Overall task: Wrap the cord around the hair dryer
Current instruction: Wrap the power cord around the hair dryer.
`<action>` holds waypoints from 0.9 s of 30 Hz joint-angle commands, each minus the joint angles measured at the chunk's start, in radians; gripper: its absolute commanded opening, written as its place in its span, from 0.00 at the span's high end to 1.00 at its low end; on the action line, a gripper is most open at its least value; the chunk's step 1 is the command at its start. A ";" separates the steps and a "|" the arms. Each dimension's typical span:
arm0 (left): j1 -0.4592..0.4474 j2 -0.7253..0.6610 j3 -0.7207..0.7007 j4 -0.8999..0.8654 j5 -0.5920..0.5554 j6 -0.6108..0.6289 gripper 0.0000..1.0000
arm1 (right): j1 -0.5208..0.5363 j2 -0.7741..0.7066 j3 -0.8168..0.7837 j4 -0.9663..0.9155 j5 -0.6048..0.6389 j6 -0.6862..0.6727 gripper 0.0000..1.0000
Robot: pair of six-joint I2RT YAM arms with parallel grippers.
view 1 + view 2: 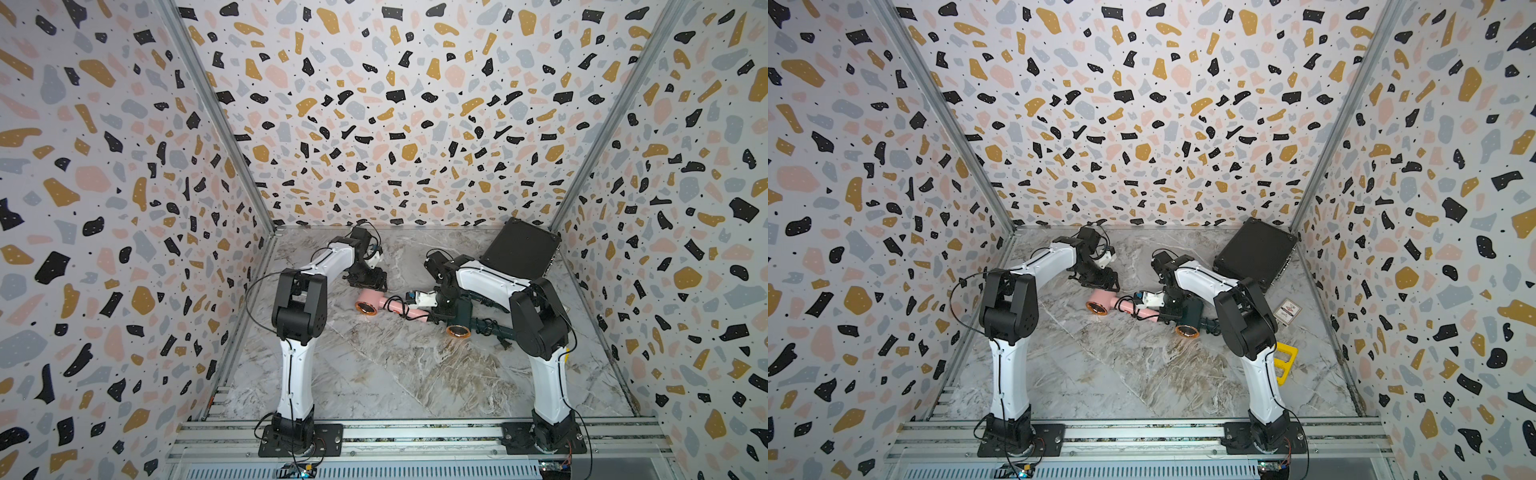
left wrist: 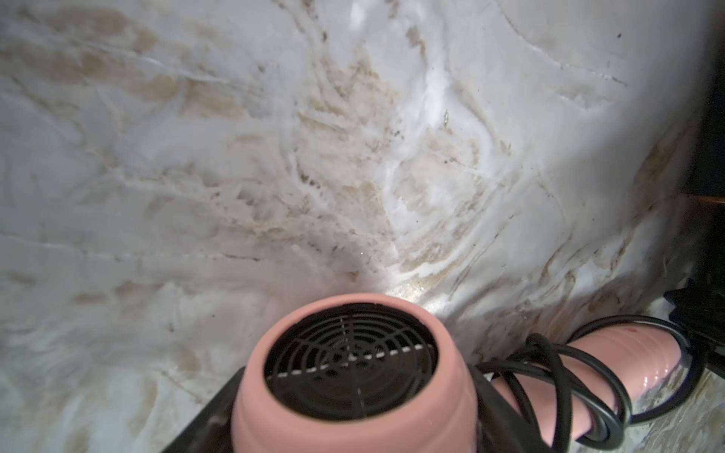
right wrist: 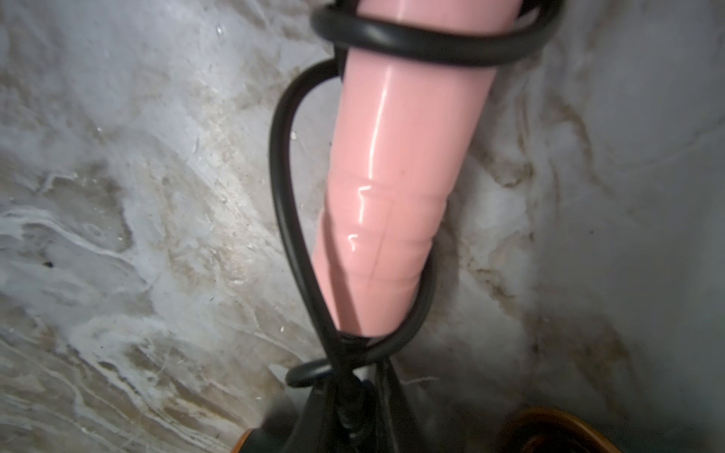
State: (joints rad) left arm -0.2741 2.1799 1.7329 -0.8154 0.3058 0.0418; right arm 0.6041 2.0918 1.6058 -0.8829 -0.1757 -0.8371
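Clamps pink hair dryer (image 1: 374, 300) at table (image 1: 395, 374) centre in left gripper (image 1: 371, 291); shows cord (image 2: 549, 372) looped round handle (image 3: 384, 176) pointing 4 o'clock; leaves right gripper (image 1: 436, 315) jaws blurred, cannot tell.

Hair dryer (image 1: 369, 298): pink, copper-ringed nozzle, black rear grille, lying on its side mid-desk (image 1: 395, 374), handle extending rightward in both top views; cord (image 2: 557, 372): black, wound in several loose loops around the handle.
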 commanded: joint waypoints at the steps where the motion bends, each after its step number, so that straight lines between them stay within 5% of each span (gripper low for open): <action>1: -0.007 0.059 -0.016 -0.001 -0.019 0.025 0.46 | 0.000 -0.040 -0.002 0.017 0.016 0.030 0.84; 5: -0.007 0.069 -0.025 0.016 -0.017 0.024 0.61 | 0.002 -0.070 -0.012 0.038 0.005 0.049 0.87; 10: -0.007 0.069 -0.029 -0.002 -0.014 0.064 0.98 | 0.003 -0.123 -0.036 0.082 -0.012 0.059 0.92; 20: -0.005 -0.002 -0.057 -0.100 0.137 0.220 1.00 | 0.002 -0.233 -0.060 0.121 -0.092 0.071 0.94; 27: 0.041 -0.084 -0.153 -0.023 0.495 0.254 1.00 | -0.042 -0.263 -0.071 0.121 -0.256 0.108 0.95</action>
State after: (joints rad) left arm -0.2543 2.1532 1.6299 -0.8200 0.5957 0.2325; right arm 0.5983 1.8835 1.5421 -0.7811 -0.3477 -0.7689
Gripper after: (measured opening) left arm 0.726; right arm 0.172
